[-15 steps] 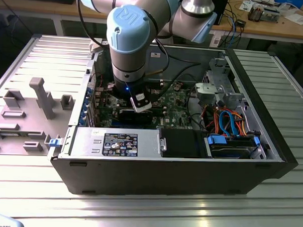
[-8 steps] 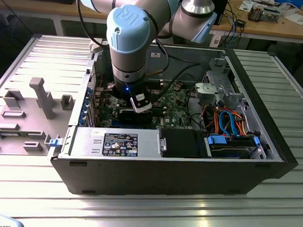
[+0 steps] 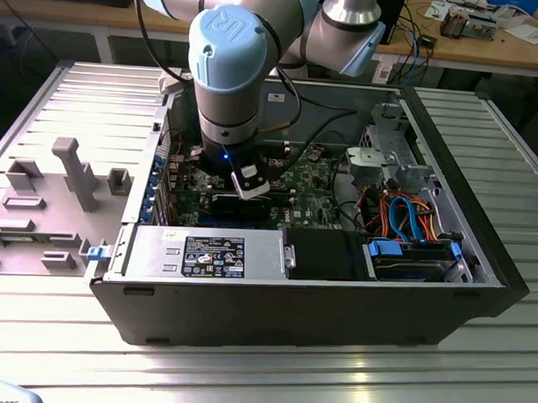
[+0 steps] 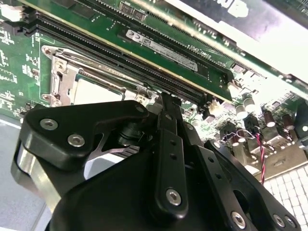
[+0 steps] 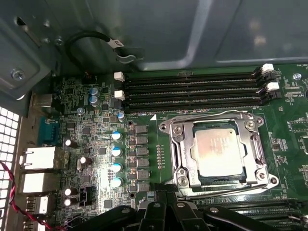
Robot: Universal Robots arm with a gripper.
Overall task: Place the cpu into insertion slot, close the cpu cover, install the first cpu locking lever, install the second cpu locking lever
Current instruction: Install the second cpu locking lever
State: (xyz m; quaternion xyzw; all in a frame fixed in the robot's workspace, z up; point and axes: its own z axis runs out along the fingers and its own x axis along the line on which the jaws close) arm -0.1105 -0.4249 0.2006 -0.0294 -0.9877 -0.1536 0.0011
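My jaws, state indeterminable, hover beside the cpu [image 5: 219,151], seated under the closed cpu cover [image 5: 179,155].

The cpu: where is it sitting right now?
In the first wrist view the cpu lies in the insertion slot, framed by the cpu cover, just beside the memory slots.

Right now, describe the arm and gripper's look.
The arm has pale blue rounded joint caps over silver-grey tubes, with black cables trailing along it. The gripper is matte black, built of linked plates fastened by silvery round-headed screws.
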